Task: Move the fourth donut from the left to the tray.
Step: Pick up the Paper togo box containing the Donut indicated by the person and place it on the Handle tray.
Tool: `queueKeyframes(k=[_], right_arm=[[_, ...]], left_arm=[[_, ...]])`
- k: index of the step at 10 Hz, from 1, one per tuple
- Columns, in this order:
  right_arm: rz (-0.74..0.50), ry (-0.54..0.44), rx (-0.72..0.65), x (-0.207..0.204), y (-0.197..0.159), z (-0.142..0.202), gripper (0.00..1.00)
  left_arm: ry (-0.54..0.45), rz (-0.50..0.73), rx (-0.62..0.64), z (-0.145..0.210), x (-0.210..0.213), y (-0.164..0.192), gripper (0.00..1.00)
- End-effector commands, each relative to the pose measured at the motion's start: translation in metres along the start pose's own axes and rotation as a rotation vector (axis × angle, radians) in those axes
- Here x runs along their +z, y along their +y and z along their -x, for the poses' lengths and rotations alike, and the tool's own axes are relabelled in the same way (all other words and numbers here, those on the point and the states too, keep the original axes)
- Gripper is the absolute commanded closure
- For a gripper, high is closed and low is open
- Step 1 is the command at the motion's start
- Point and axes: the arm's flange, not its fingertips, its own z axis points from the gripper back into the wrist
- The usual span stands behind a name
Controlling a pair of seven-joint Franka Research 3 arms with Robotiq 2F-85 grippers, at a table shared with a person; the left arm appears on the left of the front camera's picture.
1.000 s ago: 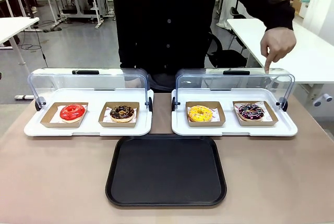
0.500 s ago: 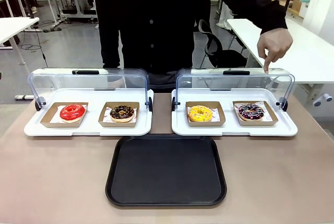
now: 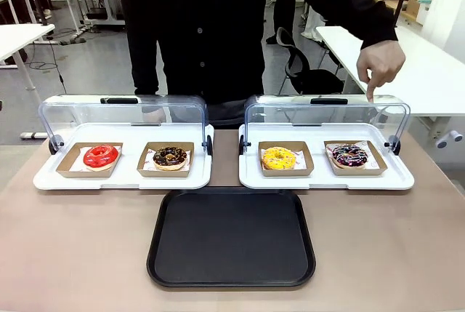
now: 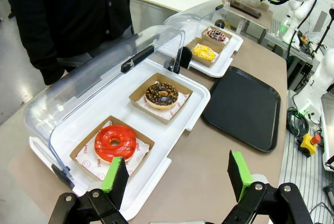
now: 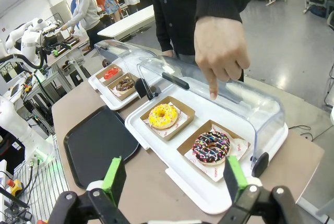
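Observation:
The fourth donut (image 3: 349,156) has dark chocolate glaze with pink and white drizzle; it lies in a brown cardboard holder at the right end of the right white display tray (image 3: 327,180), and shows too as the fourth donut (image 5: 211,147) and the fourth donut (image 4: 217,36). The black tray (image 3: 231,238) lies in front of both display trays, bare, also seen as the tray (image 4: 243,107) and the tray (image 5: 99,145). My left gripper (image 4: 174,174) is open above the table near the red donut (image 4: 115,143). My right gripper (image 5: 174,178) is open, short of the fourth donut. A person's hand (image 3: 379,65) points a finger down onto the raised lid behind it.
The left display tray (image 3: 123,175) holds the red donut (image 3: 100,156) and a chocolate donut (image 3: 170,156); a yellow donut (image 3: 279,158) sits left of the fourth donut. Both clear domed lids (image 3: 122,112) stand raised at the back. The person stands at the far edge.
The person's body has shifted slightly to picture left; the pointing hand stays on the right lid. Donuts and tray have not moved.

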Motion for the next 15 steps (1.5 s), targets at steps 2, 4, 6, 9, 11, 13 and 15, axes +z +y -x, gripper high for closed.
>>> queueKeyframes(k=[2, 4, 6, 9, 11, 13, 15], right_arm=[[-0.003, -0.032, 0.025, -0.001, -0.003, -0.003, 0.00], [0.000, 0.000, 0.000, 0.000, 0.000, 0.000, 0.00], [0.024, 0.096, 0.090, -0.028, -0.005, -0.023, 0.00], [-0.010, 0.313, 0.260, -0.079, -0.003, -0.041, 0.00], [-0.055, 0.448, 0.419, -0.102, 0.021, -0.030, 0.00], [-0.070, 0.591, 0.620, -0.122, 0.037, -0.019, 0.00], [-0.079, 0.695, 0.748, -0.143, 0.048, -0.003, 0.00]], left_arm=[[-0.010, 0.009, -0.018, 0.000, 0.001, -0.001, 0.00], [-0.010, 0.009, -0.018, 0.000, 0.001, -0.001, 0.00], [-0.010, 0.009, -0.018, 0.000, 0.001, -0.001, 0.00], [-0.010, 0.009, -0.018, 0.000, 0.001, -0.001, 0.00], [-0.010, 0.009, -0.018, 0.000, 0.001, -0.001, 0.00], [-0.010, 0.009, -0.018, 0.000, 0.001, -0.001, 0.00], [-0.010, 0.009, -0.018, 0.000, 0.001, -0.001, 0.00]])
